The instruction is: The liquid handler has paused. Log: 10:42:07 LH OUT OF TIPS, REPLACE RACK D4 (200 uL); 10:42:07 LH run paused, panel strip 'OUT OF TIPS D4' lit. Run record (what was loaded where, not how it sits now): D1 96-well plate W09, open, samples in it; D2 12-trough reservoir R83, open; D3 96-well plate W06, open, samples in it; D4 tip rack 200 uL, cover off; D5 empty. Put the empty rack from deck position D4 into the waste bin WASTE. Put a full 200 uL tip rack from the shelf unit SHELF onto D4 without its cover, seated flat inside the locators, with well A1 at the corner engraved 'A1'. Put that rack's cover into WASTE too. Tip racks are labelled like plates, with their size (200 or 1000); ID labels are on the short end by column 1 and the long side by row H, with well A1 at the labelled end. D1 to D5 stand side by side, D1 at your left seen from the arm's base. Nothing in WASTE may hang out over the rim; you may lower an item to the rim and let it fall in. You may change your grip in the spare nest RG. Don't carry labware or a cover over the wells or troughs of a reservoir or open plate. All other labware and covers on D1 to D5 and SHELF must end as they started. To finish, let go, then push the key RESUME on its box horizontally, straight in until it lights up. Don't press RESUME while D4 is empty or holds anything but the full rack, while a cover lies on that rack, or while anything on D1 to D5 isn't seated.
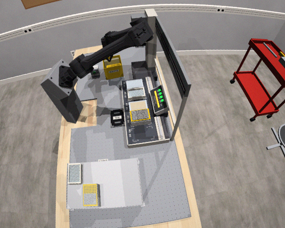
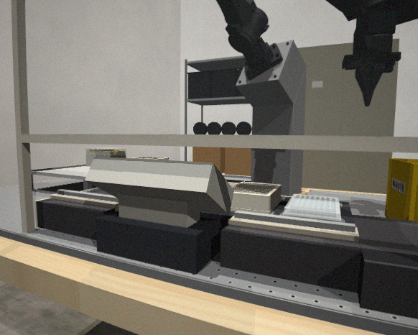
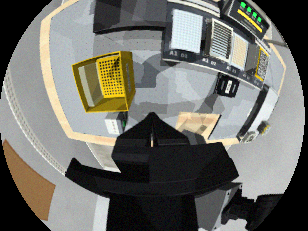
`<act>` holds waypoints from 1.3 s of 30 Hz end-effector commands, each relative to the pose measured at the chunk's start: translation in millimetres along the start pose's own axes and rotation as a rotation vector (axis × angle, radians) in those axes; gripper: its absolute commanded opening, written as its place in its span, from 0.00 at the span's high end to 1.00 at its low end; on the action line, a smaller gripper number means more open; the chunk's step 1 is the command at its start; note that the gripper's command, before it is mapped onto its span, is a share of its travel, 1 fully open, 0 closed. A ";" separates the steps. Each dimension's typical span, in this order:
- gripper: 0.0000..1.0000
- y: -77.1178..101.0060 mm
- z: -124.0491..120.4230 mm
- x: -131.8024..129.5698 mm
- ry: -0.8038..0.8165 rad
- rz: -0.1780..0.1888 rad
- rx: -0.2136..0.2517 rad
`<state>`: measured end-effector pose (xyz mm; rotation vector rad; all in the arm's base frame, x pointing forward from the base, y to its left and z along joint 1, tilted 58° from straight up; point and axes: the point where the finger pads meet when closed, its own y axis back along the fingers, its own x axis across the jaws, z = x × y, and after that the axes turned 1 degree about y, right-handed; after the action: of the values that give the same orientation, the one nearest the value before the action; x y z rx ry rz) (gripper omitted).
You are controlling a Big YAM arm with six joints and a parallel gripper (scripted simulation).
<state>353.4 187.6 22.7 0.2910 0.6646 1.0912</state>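
My gripper (image 1: 109, 58) is shut and empty. It hangs high with the fingers pointing down, over the near side of the yellow waste bin (image 1: 112, 67). It also shows in the exterior view (image 2: 367, 101) and in the wrist view (image 3: 152, 135). The bin (image 3: 105, 82) shows a yellow gridded face inside; I cannot tell what it is. A yellow-rimmed tip rack (image 1: 139, 115) sits uncovered on the deck's fourth position. On the shelf unit (image 1: 103, 182) lie a yellow rack (image 1: 90, 195) and a white rack (image 1: 74, 173). The small key box (image 1: 95, 73) stands left of the bin.
Three other pieces of labware fill the deck positions beyond the yellow-rimmed rack, the farthest a clear plate (image 1: 134, 84). The nearest position (image 1: 141, 133) is bare. The black spare nest (image 1: 117, 119) sits beside the deck. The panel (image 1: 159, 98) and gantry frame (image 1: 173, 71) line the deck's right side.
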 end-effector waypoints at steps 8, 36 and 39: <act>1.00 0.2 8.5 33.8 -0.041 -0.001 -0.005; 1.00 5.2 -113.2 43.6 -0.029 0.016 -0.012; 1.00 4.8 -129.4 42.4 -0.021 0.012 -0.010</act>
<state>291.9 208.4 -80.2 0.2825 0.6798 1.0938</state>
